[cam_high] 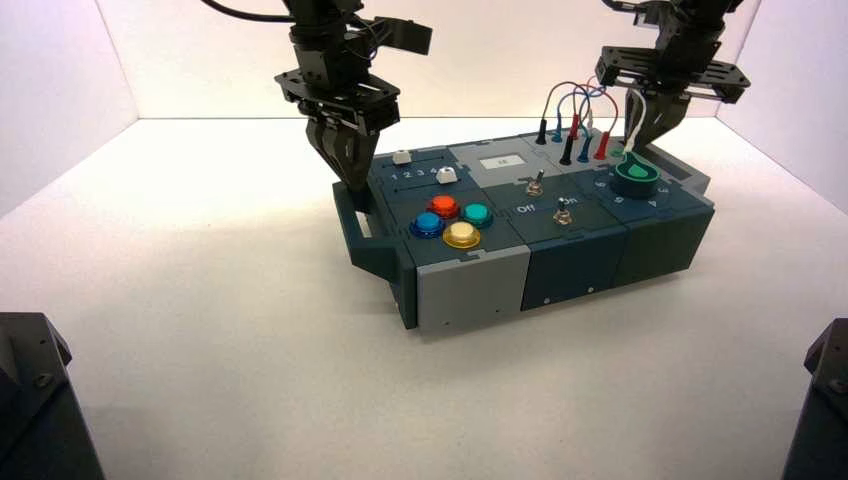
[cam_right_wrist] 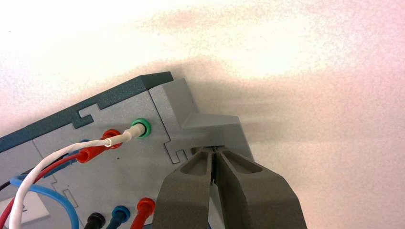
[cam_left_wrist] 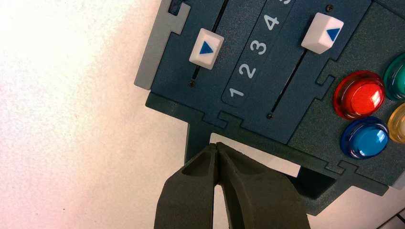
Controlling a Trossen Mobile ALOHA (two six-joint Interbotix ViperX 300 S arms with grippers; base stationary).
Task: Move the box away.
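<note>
The box (cam_high: 470, 285), a flat dark-teal and grey panel, lies turned at an angle in the middle of the white table. My left gripper (cam_high: 358, 188) is shut. Its tips (cam_left_wrist: 217, 147) reach into the opening of the teal end handle (cam_left_wrist: 197, 138), next to two white slider caps (cam_left_wrist: 206, 48) and the red button (cam_left_wrist: 359, 94). My right gripper (cam_high: 636, 145) is also shut. Its tips (cam_right_wrist: 213, 151) sit in the slot of the grey handle (cam_right_wrist: 210, 129) at the box's other end, beside the white-plugged green socket (cam_right_wrist: 141, 127). Neither gripper holds anything between its fingers.
Looped wires (cam_high: 575, 110) rise from the box's far side, and a green knob (cam_high: 636, 175) sits just below the right gripper. White walls close the table at the back and both sides. Dark arm bases (cam_high: 35, 400) (cam_high: 820, 400) stand at the near corners.
</note>
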